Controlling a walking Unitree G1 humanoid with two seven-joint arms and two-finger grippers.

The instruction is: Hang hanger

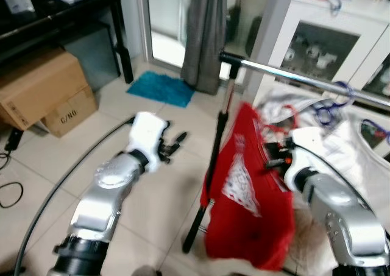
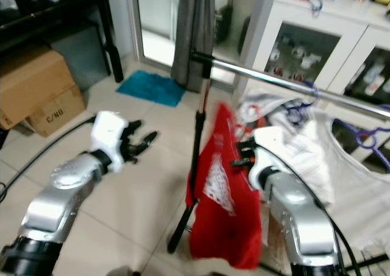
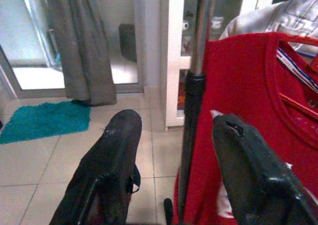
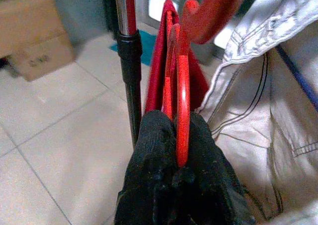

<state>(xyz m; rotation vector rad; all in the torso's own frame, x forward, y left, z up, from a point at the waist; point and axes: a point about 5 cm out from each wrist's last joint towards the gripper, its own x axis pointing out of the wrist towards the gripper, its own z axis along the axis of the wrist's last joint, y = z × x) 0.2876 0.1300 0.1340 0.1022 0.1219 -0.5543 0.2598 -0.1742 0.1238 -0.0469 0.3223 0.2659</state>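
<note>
Below the chrome rail (image 1: 292,75), on my right, my right end effector (image 4: 176,135) is clenched on the red hanger (image 4: 183,86), red shirt (image 1: 244,191) dangling from it. Hook's not over the rail yet — lifting and hooking remain. Left end effector (image 3: 174,150) hovers released, near the rack's post (image 1: 216,148).

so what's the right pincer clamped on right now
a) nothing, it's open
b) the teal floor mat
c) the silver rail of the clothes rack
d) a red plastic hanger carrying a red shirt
d: in the right wrist view the right pincer has its black fingers closed on the red plastic hanger, with the red shirt hanging below the silver rail.
</note>
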